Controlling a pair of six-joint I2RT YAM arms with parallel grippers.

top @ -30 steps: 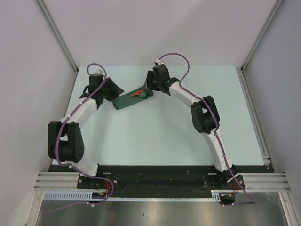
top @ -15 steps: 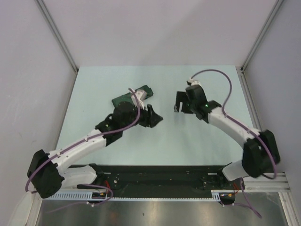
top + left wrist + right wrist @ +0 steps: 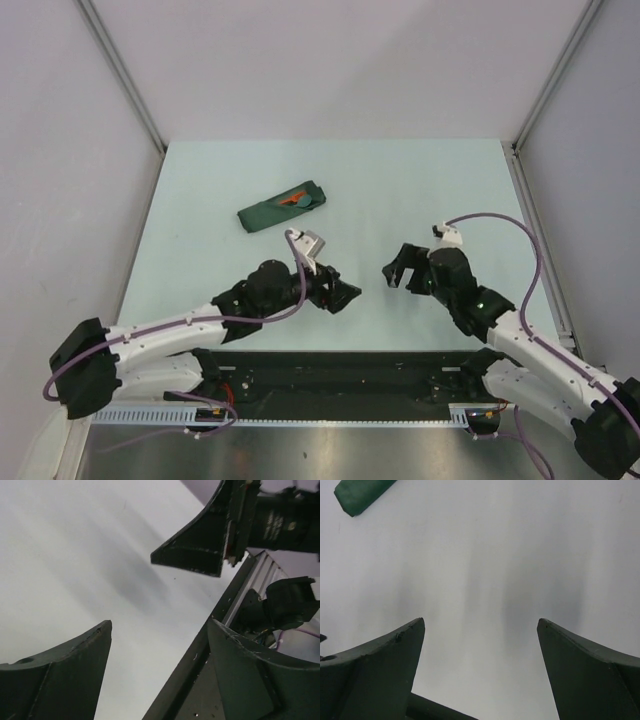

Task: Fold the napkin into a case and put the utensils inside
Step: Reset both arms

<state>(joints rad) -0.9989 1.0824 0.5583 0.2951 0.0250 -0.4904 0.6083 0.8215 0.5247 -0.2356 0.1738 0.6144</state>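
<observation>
The napkin lies folded as a narrow dark green case at the back left of the table, apart from both arms. The orange-red utensil and the teal-green utensil show at its right end. One end of the case shows at the top left of the right wrist view. My left gripper is open and empty, held well up near the table's front middle. My right gripper is open and empty, facing it a short way to the right. The right gripper's finger shows in the left wrist view.
The pale table is walled on the left, back and right. A black base rail runs along the near edge, also seen in the left wrist view. An aluminium rail lines the right edge.
Both arms have pulled back from the case toward the front of the table. The case stays at the back left with the utensils in its end.
</observation>
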